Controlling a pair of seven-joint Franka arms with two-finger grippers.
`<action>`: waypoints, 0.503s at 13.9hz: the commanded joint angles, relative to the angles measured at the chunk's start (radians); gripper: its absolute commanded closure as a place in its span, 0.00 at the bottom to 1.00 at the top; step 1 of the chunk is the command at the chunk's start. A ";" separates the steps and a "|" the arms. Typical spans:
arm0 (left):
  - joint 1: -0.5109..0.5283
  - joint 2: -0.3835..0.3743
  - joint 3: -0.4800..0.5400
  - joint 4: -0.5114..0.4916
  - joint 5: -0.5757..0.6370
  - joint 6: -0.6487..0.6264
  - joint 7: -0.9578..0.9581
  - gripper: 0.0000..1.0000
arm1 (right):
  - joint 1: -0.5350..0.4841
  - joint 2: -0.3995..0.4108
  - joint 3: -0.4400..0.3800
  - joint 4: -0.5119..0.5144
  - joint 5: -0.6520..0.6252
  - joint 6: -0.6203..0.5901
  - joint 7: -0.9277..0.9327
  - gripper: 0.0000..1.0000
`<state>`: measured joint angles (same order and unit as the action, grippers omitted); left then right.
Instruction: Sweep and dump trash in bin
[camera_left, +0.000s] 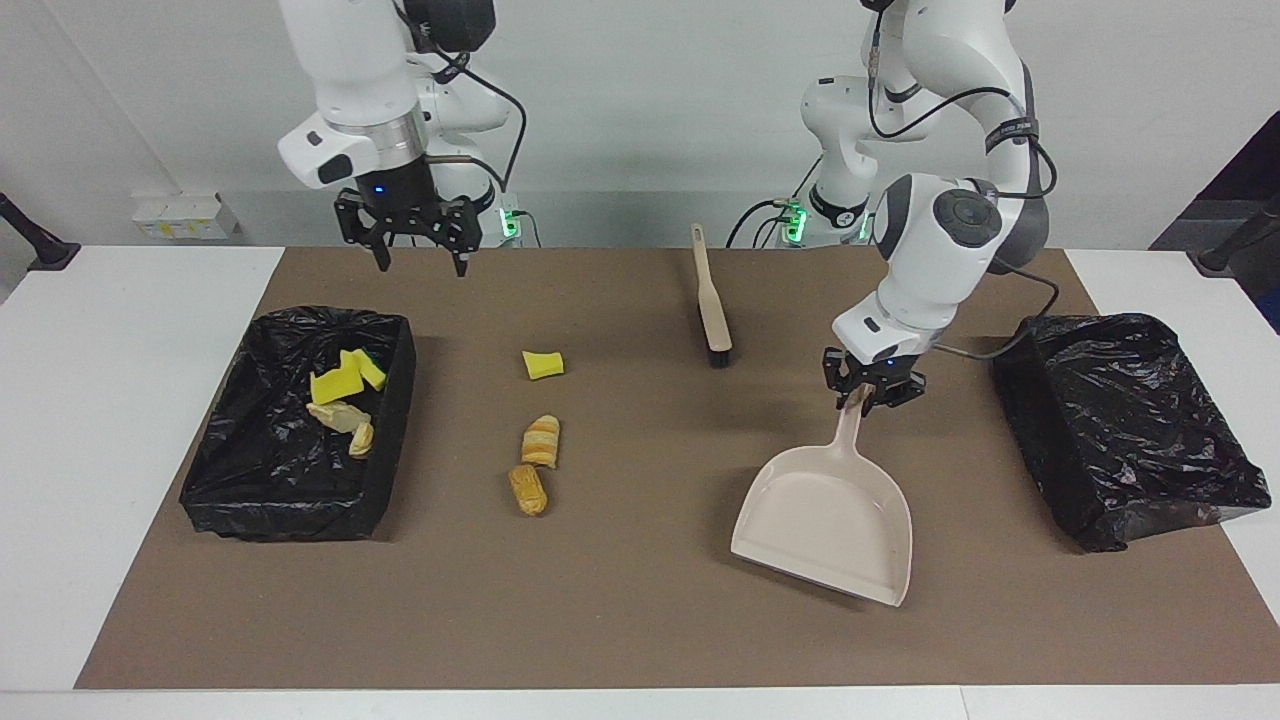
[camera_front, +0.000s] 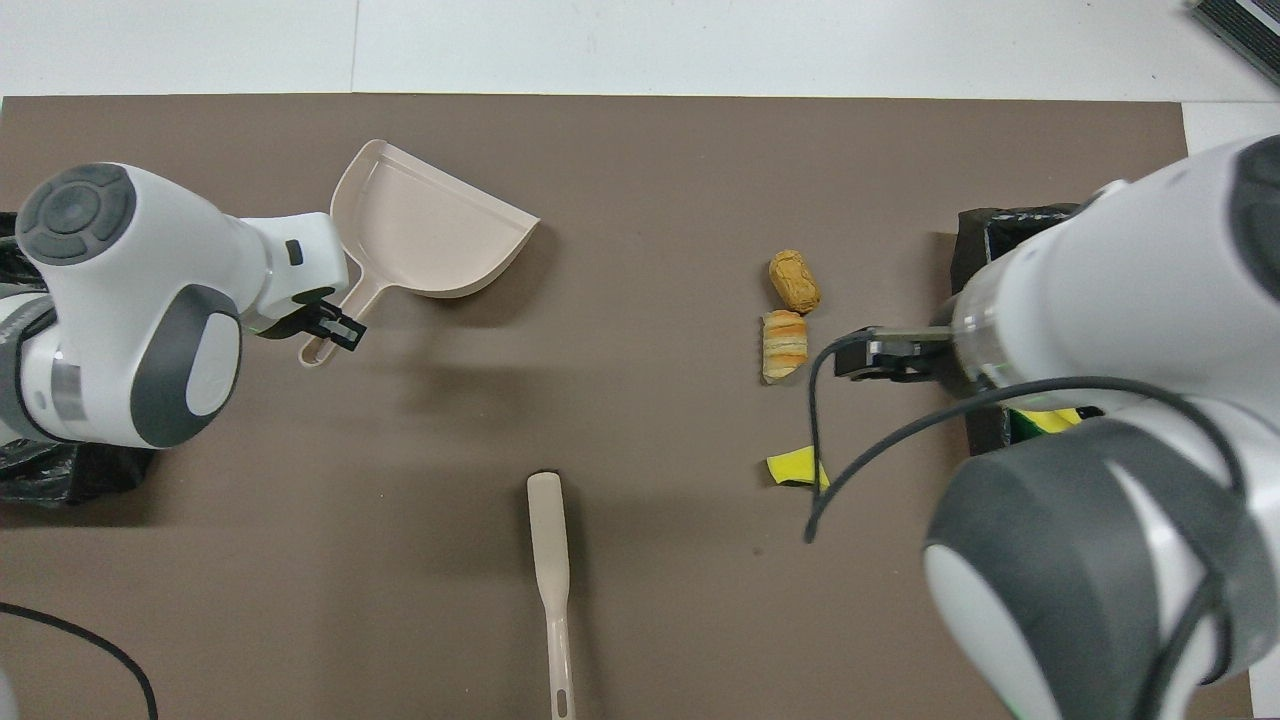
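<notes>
The left gripper (camera_left: 866, 398) is clamped on the beige dustpan (camera_left: 826, 518) handle, holding it tilted over the brown mat (camera_left: 640, 620). The right gripper (camera_left: 418, 262) hangs with jaws apart above the middle of the mat's depth, near the bin (camera_left: 290, 500) holding trash (camera_left: 345, 385).

We see open brown mat (camera_left: 640, 620) along the edge farthest from the robots. A yellow sponge chunk (camera_left: 542, 364) and two pastry pieces (camera_left: 540, 441) line up mid-surface. The brush (camera_left: 711, 300) lies nearer the robots. The dustpan (camera_left: 830, 520) hangs tilted beside one black bin (camera_left: 1125, 425).
</notes>
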<state>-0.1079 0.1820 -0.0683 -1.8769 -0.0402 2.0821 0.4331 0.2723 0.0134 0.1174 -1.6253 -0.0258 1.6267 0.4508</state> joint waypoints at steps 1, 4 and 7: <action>0.066 -0.009 -0.010 -0.001 0.017 -0.023 0.094 1.00 | 0.112 0.029 -0.002 -0.024 0.015 0.022 0.126 0.00; 0.138 -0.009 -0.010 0.001 0.017 -0.046 0.299 1.00 | 0.237 0.062 -0.002 -0.089 0.017 0.106 0.245 0.00; 0.183 -0.007 -0.010 0.005 0.019 -0.073 0.445 1.00 | 0.295 0.016 -0.002 -0.220 0.046 0.214 0.318 0.00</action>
<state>0.0488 0.1825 -0.0671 -1.8772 -0.0380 2.0386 0.8010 0.5593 0.0898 0.1223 -1.7434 -0.0206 1.7821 0.7468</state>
